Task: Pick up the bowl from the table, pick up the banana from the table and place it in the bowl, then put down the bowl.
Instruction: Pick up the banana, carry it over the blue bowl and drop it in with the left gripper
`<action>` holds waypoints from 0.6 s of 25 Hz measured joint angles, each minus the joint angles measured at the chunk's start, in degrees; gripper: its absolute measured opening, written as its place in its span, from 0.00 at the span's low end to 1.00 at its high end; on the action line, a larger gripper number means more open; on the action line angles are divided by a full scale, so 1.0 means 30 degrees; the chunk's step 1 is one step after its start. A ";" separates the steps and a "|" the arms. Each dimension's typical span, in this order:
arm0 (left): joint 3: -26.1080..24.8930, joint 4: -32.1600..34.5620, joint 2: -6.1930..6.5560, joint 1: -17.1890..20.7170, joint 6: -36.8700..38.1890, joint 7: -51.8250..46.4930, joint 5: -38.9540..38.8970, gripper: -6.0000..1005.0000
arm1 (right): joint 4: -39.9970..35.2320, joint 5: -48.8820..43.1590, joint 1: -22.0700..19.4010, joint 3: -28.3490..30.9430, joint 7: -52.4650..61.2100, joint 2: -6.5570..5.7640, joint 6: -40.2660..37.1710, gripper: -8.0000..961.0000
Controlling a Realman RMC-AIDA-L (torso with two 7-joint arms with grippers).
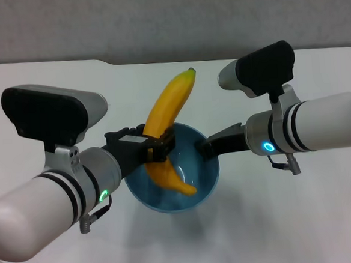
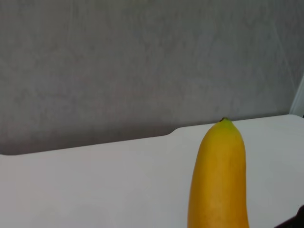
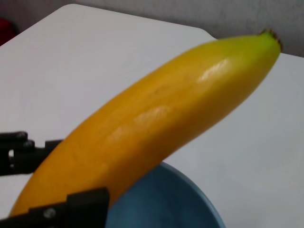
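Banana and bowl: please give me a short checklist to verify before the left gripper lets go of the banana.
1. Left gripper shut on the banana: ok.
2. Lower end of banana inside the bowl: ok, it reaches the bowl's inside.
3. Banana lying flat in bowl: not ok, it stands steeply and its upper end rises far above the rim.
4. Right gripper holding the bowl's rim: ok.
5. Bowl resting on the table: cannot tell.
6. Banana likely to stay in after release: cannot tell; it may tip over the rim.
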 joint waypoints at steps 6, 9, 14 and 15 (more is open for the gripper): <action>0.0077 0.0348 0.0006 -0.0081 -0.0406 -0.0002 0.0000 0.54 | 0.0037 0.0015 0.0123 0.0020 -0.0109 -0.0010 -0.0004 0.05; 0.0206 0.0462 0.0014 -0.0083 -0.0517 0.0081 0.0000 0.54 | 0.0045 0.0019 0.0125 -0.0010 -0.0114 -0.0001 -0.0004 0.05; 0.0105 0.0849 0.0004 -0.0286 -0.0526 0.0056 0.0197 0.55 | 0.0022 0.0044 0.0137 -0.0072 -0.0123 0.0005 -0.0003 0.05; 0.0076 0.0891 0.0002 -0.0307 -0.0525 0.0030 0.0212 0.55 | -0.0011 0.0047 0.0137 -0.0082 -0.0124 0.0006 -0.0003 0.05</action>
